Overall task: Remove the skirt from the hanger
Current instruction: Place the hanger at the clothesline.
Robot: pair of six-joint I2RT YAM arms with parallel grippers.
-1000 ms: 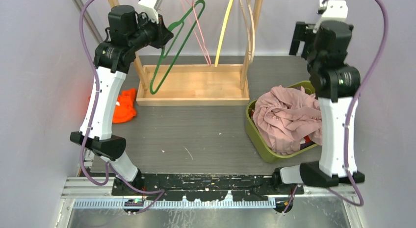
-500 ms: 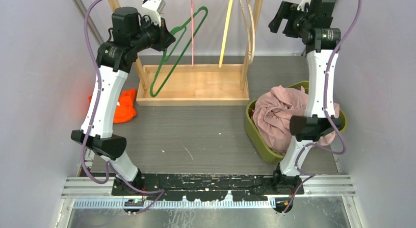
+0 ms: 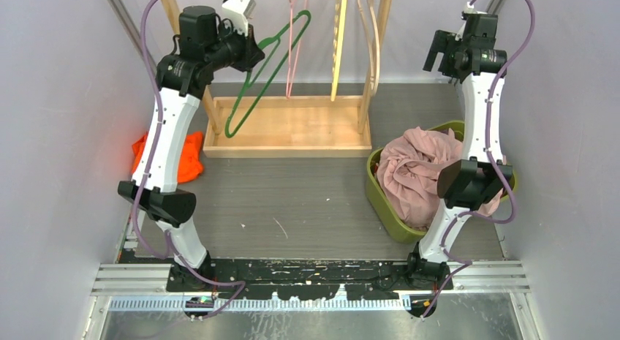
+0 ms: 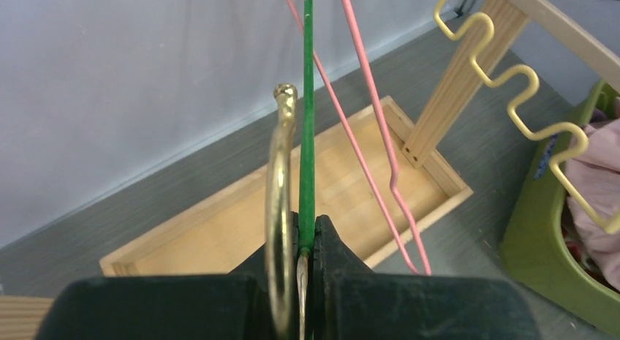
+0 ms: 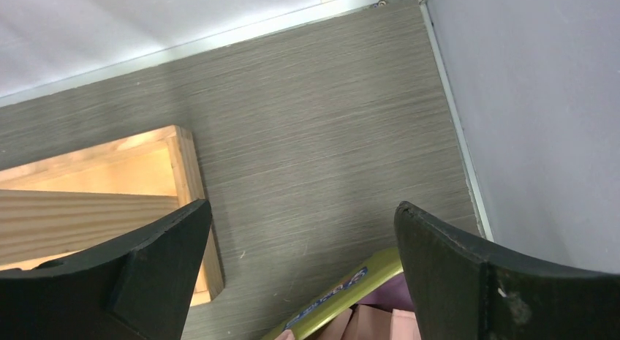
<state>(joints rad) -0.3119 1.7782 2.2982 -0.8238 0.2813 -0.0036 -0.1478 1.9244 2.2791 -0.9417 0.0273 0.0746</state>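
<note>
Seen from above, a grey worktop (image 3: 307, 201) carries a wooden rack (image 3: 292, 128) at the back, made of a shallow tray with uprights; the upper ends of the uprights are cut off by the frame edge. The left gripper (image 3: 245, 51) is raised high beside the rack; in its wrist view its jaws are pressed together, pinching the thin wire of a green hanger (image 4: 306, 121), and the left gripper (image 4: 305, 241) fills the bottom of that picture. A brass-coloured hook (image 4: 278, 179) curves up just left of the green wire, against one finger; whether it is inside the pinch cannot be told. A pink hanger (image 4: 365, 135) and a wavy yellow hanger (image 4: 526, 99) hang nearby; the tops of both run out of frame.

The pink skirt (image 3: 413, 172) lies bunched in an olive-green bin (image 3: 376, 197) at the right of the worktop, well apart from the green hanger; its shape cannot be made out in the heap, and the right arm's elbow covers part of it.

The right gripper (image 3: 439, 51) is held high at the back right; its fingers are hard to read from above; the wrist view shows the right gripper (image 5: 300, 208) with jaws spread wide and nothing between them, only bare worktop, a corner of the rack and a sliver of the bin rim.

An orange cloth (image 3: 188, 153) lies at the left, partly hidden behind the left arm.
</note>
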